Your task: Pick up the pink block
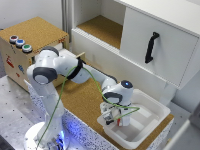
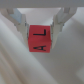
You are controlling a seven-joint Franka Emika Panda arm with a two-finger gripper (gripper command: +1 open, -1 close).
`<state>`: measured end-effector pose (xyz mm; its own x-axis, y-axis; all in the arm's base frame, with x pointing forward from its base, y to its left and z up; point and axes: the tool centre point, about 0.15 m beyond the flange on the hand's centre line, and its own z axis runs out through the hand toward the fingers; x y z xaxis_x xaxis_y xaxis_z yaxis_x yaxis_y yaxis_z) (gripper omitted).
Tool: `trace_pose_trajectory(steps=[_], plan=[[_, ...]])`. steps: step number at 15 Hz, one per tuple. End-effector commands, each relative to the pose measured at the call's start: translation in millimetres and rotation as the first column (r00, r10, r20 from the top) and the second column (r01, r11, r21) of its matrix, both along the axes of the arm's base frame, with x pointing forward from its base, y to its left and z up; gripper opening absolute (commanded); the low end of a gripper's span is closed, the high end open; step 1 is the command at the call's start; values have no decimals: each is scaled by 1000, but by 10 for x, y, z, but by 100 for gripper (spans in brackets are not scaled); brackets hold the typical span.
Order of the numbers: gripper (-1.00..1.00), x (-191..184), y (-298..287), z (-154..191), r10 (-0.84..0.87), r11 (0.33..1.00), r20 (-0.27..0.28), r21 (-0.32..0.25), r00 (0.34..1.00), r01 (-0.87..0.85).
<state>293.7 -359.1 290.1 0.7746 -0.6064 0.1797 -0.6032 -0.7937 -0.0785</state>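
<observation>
The pink block (image 2: 40, 39) is a reddish-pink cube with black letters on its faces. In the wrist view it sits between my gripper's (image 2: 41, 25) two fingers (image 2: 19, 20), which press against its upper sides. The gripper is shut on it. The white tray (image 2: 15, 65) lies blurred beneath the block. In the exterior view my gripper (image 1: 116, 119) points down inside the white tray (image 1: 152, 106) at the near corner of the cork table, and the block (image 1: 119, 121) shows only as a small reddish spot at the fingertips.
A wooden box with coloured buttons (image 1: 27, 42) stands at the exterior view's left. A white cabinet with a black handle (image 1: 151, 47) and an open shelf (image 1: 102, 27) runs along the back. The cork tabletop (image 1: 82, 97) lies beside the tray.
</observation>
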Motion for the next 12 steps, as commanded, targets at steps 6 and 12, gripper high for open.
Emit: trace_pose_trajectory(steps=[6,12], plan=[[-100,527,1586,2019,349,937,294,-91,890,-338],[-100,1314,2971,2439,675,729,305,-136,672,-671]])
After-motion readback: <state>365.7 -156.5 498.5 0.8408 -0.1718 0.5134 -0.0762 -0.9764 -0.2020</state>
